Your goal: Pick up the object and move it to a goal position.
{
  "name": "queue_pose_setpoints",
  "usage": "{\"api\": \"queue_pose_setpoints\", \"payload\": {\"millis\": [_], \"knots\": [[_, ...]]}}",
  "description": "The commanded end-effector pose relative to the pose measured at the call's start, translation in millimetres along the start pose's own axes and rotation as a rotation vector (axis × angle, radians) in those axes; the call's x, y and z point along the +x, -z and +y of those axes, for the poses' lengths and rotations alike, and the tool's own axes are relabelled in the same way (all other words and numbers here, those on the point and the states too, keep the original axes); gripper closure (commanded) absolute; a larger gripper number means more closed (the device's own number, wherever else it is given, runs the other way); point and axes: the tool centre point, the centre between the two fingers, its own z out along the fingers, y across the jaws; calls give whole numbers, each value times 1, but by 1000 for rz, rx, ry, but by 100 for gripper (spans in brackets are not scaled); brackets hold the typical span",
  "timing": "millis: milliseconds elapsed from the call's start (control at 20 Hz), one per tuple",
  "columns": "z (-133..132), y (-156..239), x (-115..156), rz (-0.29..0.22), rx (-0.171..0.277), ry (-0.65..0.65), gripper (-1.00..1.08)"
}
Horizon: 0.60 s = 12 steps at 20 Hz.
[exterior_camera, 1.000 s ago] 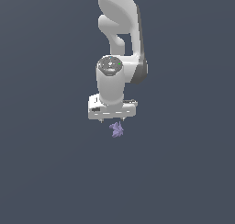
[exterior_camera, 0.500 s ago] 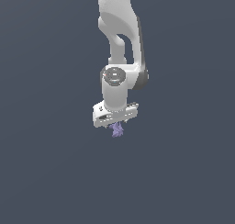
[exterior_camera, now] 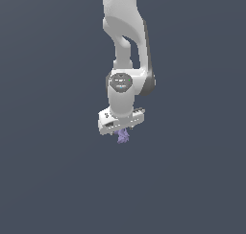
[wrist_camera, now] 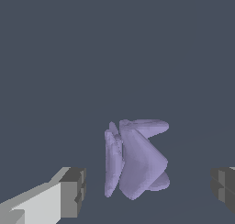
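Arm (exterior_camera: 126, 46) hangs from the top edge of the exterior view, its base cut off; plain dark grey surrounds it on every side. Gripper (exterior_camera: 123, 132) points down, fingertips just showing there below the white hand. Wrist view: both fingertips (wrist_camera: 73, 191) spread wide, one cropped at the frame edge, neither touching the object (wrist_camera: 135, 159), which lies between them with gaps either side.

Glossy white, rounded arm (exterior_camera: 126, 34) with grey joint cap, dark grey-padded fingers (wrist_camera: 73, 193).
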Motion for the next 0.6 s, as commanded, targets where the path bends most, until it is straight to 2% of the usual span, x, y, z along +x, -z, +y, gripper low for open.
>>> {"api": "queue_pose_setpoints", "payload": {"millis": [0,550], "knots": [[0,-5,0,0,0,1,-92],[0,-48,-1,0,0,5,-92]]}}
